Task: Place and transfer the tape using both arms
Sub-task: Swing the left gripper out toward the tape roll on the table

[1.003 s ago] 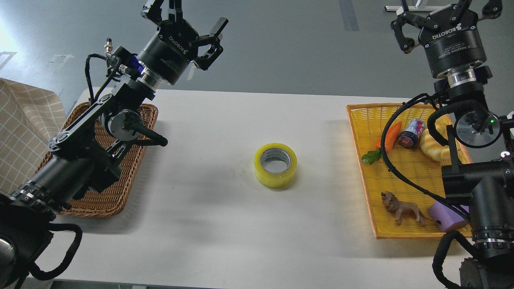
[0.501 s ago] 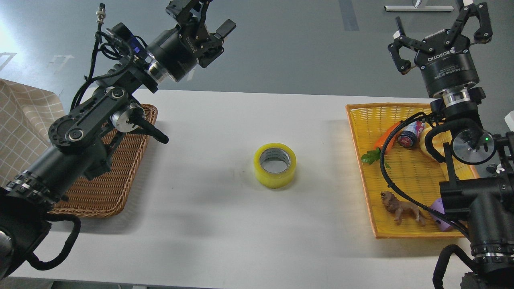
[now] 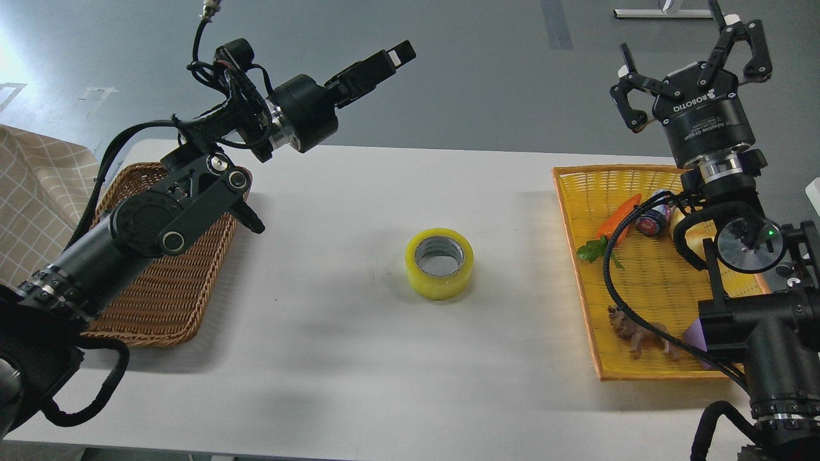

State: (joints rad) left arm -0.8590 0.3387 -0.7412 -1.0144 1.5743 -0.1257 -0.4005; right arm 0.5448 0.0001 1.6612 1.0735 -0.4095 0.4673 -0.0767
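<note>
The tape (image 3: 439, 262), a yellow roll with a grey-white core, lies flat on the white table (image 3: 333, 358) near its middle, touching nothing. My left gripper (image 3: 394, 56) is raised beyond the table's far edge, up and left of the tape, and points right. It is seen side-on, so its two fingers overlap and I cannot tell them apart. My right gripper (image 3: 679, 51) is high above the far end of the yellow tray, well to the right of the tape, open and empty.
A brown wicker basket (image 3: 173, 301) sits at the table's left under my left arm. A yellow tray (image 3: 576, 192) at the right holds a carrot (image 3: 618, 214), a small can (image 3: 650, 219), a bread-like toy (image 3: 688, 240) and a toy lion (image 3: 634, 333). A checked cloth (image 3: 38, 198) hangs at the far left.
My left arm has swung and its gripper has turned and moved to the right. My right gripper has shifted slightly left and lower in view. The tape has not moved.
</note>
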